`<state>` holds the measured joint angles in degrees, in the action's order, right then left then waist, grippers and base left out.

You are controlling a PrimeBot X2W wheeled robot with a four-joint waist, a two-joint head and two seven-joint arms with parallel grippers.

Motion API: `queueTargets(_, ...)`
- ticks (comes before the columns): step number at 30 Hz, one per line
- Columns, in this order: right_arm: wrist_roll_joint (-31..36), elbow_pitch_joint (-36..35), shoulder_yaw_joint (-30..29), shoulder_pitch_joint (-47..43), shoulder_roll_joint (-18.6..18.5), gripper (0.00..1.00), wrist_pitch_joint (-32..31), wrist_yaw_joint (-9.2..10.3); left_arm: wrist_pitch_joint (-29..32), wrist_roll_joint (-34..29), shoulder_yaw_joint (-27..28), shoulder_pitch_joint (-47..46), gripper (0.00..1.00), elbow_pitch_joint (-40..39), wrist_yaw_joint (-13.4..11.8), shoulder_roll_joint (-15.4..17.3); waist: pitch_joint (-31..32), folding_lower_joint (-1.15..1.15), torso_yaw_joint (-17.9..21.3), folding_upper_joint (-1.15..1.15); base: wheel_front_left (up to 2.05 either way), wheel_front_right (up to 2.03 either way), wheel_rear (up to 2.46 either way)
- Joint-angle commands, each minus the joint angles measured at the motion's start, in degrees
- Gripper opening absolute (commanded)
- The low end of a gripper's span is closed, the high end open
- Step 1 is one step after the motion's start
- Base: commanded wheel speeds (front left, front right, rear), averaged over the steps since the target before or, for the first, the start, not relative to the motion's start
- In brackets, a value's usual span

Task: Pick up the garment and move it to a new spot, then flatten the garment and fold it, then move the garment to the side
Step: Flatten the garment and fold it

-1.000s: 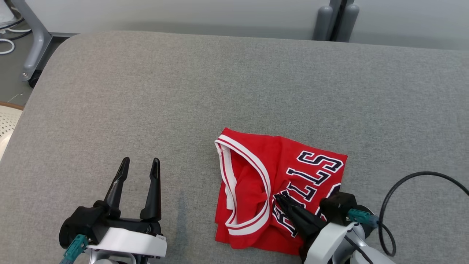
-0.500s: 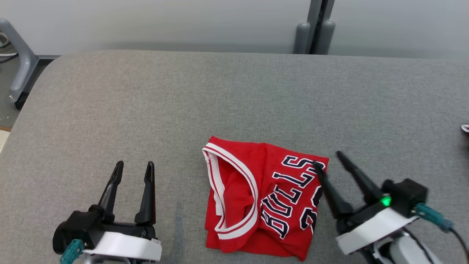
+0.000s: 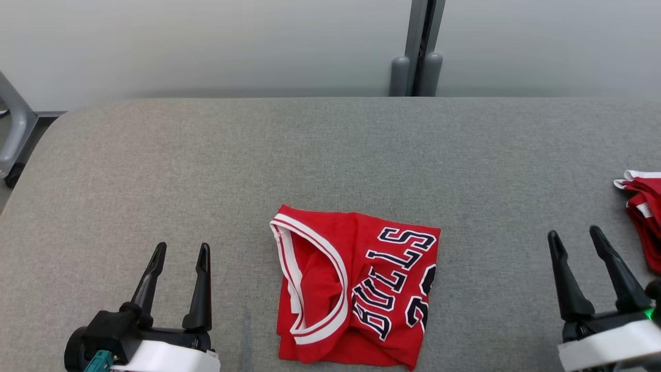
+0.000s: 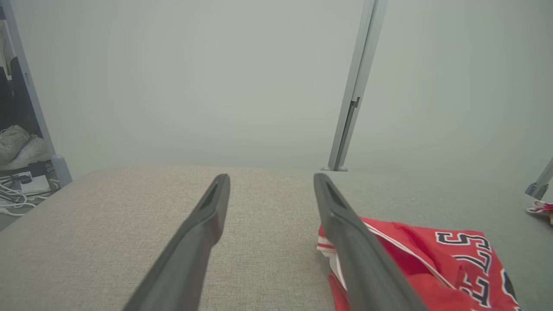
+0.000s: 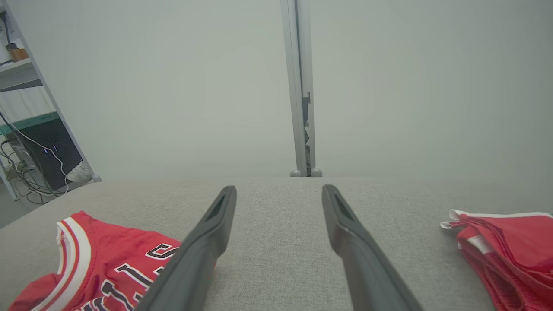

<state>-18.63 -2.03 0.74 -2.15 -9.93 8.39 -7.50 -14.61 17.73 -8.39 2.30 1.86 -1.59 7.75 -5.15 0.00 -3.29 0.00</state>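
A red jersey with white trim and dark lettering, the garment [image 3: 353, 292], lies folded on the grey padded table [image 3: 330, 155], near the front edge and a little left of centre. It also shows in the left wrist view [image 4: 432, 263] and the right wrist view [image 5: 103, 268]. My left gripper [image 3: 179, 250] is open at the lower left, well apart from the garment. My right gripper [image 3: 575, 235] is open at the lower right, clear of the garment. Nothing lies between either pair of fingers.
A second red garment [image 3: 643, 217] lies bunched at the table's right edge, close to my right gripper, and shows in the right wrist view [image 5: 510, 250]. A grey post [image 3: 415, 49] stands behind the table. A metal frame leg [image 3: 13, 134] is at the far left.
My right gripper has let go of the folded garment, opened, and drawn back to the right. The head camera has tilted up and turned right. The left gripper stayed open.
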Motion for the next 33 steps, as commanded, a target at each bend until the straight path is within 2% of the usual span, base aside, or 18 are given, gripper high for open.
queueTargets(1,0.77,-0.92,-0.98,-1.45,0.11,1.00,-0.93,0.02,0.23,-0.05,0.14,0.56,1.00,-0.47,-0.46,0.21,0.45,0.00,0.32,0.00,0.00,0.00,0.00)
queueTargets(11,2.63,-5.07,-3.13,-5.41,1.96,1.00,-4.15,0.02,1.14,0.15,-0.49,0.89,1.00,-1.29,-0.76,0.78,0.93,0.00,0.82,0.00,0.00,0.00,0.00)
queueTargets(33,3.01,-5.18,-1.74,-4.70,1.81,1.00,-5.44,0.02,0.94,0.83,-1.37,0.50,1.00,-1.53,-1.23,0.97,0.79,0.00,-0.13,0.00,0.00,0.00,0.00)
